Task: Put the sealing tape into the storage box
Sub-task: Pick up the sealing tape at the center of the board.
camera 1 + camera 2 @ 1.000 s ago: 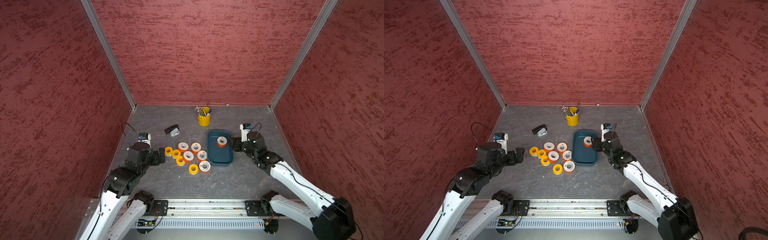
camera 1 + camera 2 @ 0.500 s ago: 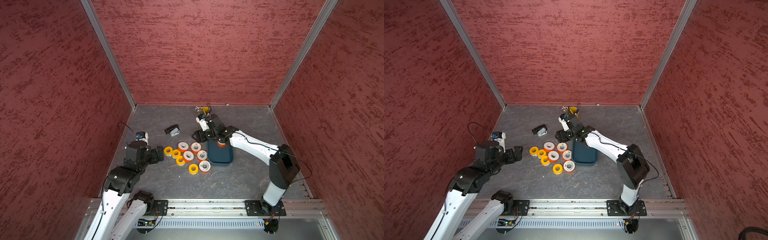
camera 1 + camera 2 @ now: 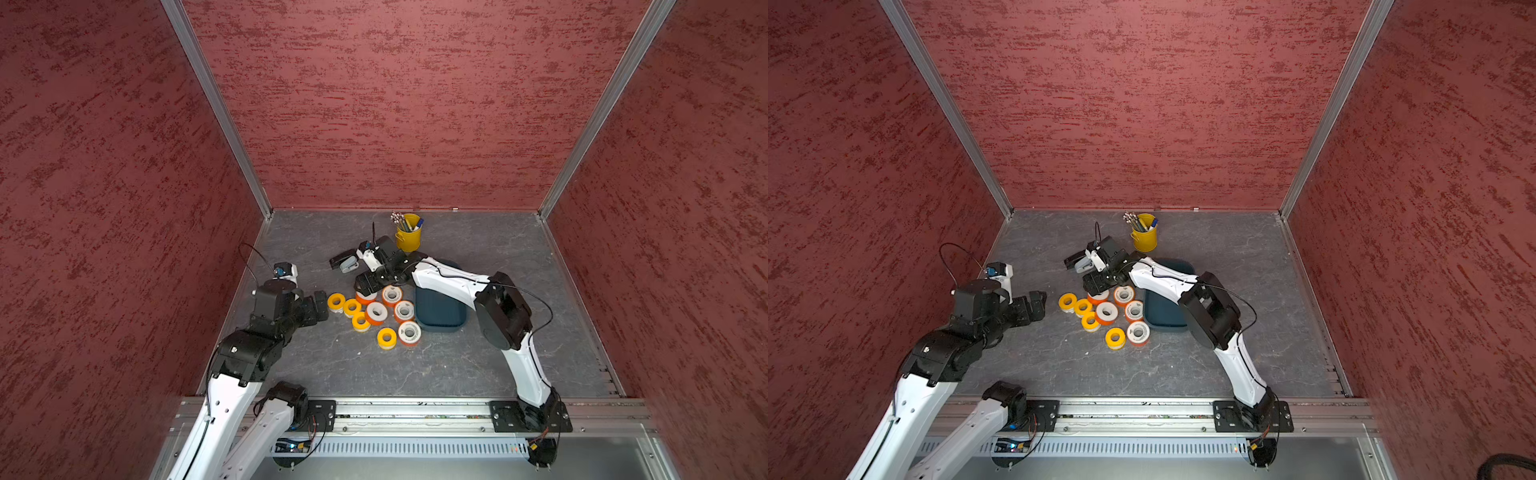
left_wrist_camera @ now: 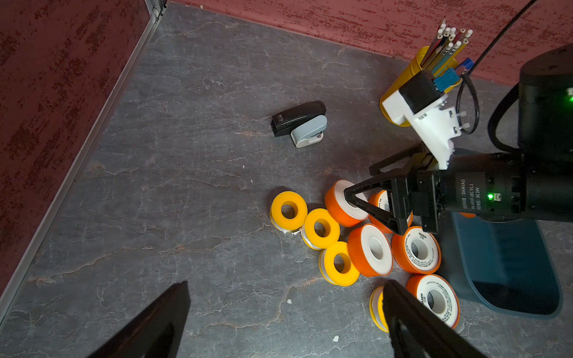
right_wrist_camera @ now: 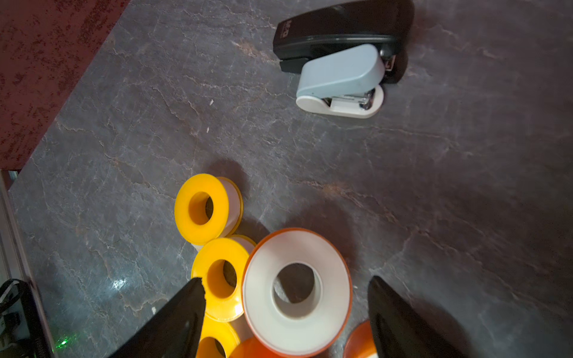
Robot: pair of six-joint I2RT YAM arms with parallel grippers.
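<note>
Yellow bucket (image 3: 409, 242) holding pencils (image 4: 448, 46), upright, far centre; black stapler (image 5: 338, 29) and grey stapler (image 5: 341, 72) side by side, left of it; dark veined surface (image 3: 498, 353).

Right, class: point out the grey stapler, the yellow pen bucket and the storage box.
grey stapler (image 5: 341, 71): right wrist view, grey top cover.
yellow pen bucket (image 3: 409, 241): in a top view, outer wall.
storage box (image 3: 440, 311): in a top view, bare floor.

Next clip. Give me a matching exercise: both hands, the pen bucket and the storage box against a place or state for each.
1 right hand
2 left hand
3 pen bucket
4 storage box

a teal, partly under the right arm
b open, over an orange-sided roll
c yellow, near the back wall
d open, apart from the rolls

Pairs: 1-b, 2-d, 3-c, 4-a
</note>
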